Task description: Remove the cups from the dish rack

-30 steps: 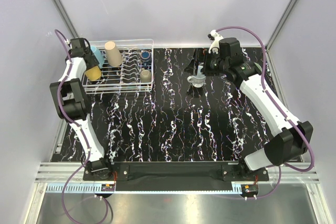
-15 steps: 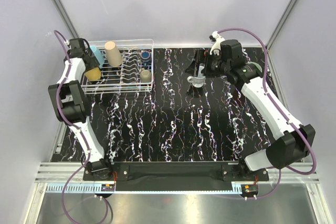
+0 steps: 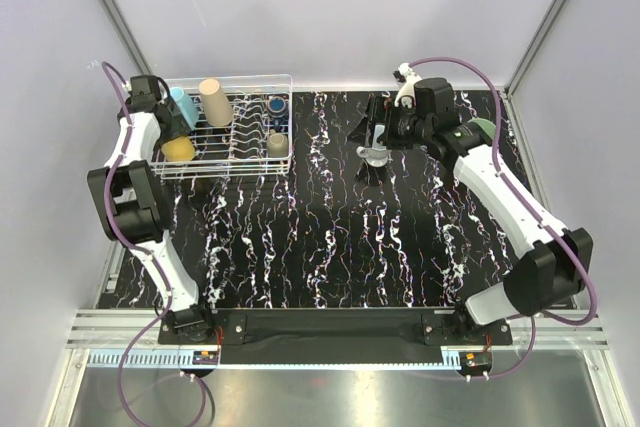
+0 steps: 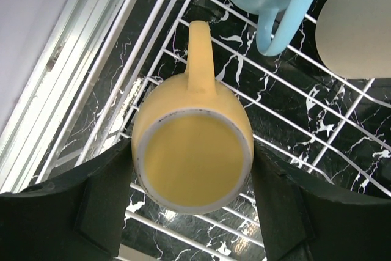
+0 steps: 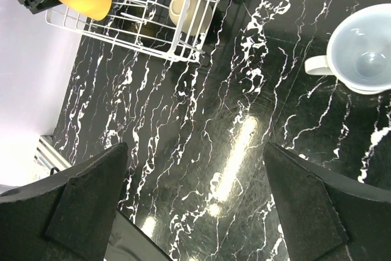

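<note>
In the left wrist view a yellow mug (image 4: 192, 157) sits between the fingers of my left gripper (image 4: 192, 175), which is shut on it, both pads against its sides. It hangs over the left end of the white dish rack (image 3: 250, 169), handle pointing away. Still in the rack are a cyan mug (image 3: 183, 102), a tan tumbler (image 3: 214, 102), a navy cup (image 3: 275, 105) and a cream cup (image 3: 277, 144). A pale mug (image 5: 365, 53) stands upright on the table. My right gripper (image 5: 201, 212) hovers open and empty beside it, over the bare table.
The table is black marble (image 3: 330, 247) with white veins. The rack fills its far left corner, next to the enclosure wall and a metal rail (image 4: 67, 59). The cyan mug's handle (image 4: 278, 29) and the tan tumbler (image 4: 357, 29) lie just beyond the yellow mug.
The left gripper with the yellow mug has shifted slightly toward the near left edge of the rack. The right wrist has shifted a little to the left.
</note>
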`<action>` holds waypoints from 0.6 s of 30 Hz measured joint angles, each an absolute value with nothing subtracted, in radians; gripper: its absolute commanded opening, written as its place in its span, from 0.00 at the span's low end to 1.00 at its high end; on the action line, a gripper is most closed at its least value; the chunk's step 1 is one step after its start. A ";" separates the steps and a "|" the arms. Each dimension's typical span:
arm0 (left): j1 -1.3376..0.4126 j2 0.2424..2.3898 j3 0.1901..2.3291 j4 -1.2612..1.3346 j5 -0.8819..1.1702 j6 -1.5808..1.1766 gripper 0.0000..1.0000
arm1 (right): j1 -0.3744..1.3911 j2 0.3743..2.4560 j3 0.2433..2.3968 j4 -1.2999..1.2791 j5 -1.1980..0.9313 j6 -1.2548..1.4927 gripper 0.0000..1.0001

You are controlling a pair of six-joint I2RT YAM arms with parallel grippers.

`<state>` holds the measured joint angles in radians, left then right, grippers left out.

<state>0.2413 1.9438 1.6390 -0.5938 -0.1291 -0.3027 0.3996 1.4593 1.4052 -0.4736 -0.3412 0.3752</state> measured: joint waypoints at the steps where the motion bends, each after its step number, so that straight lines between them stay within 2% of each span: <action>1: 0.240 1.938 1.636 -0.597 -0.127 -0.303 0.00 | 0.400 1.469 1.405 -0.467 -0.345 0.378 1.00; 9: 0.220 1.873 1.626 -0.616 -0.086 -0.308 0.00 | 0.412 1.609 1.428 -0.393 -0.389 0.421 1.00; 18: 0.200 1.784 1.626 -0.618 0.020 -0.349 0.00 | 0.464 1.754 1.573 -0.344 -0.385 0.434 1.00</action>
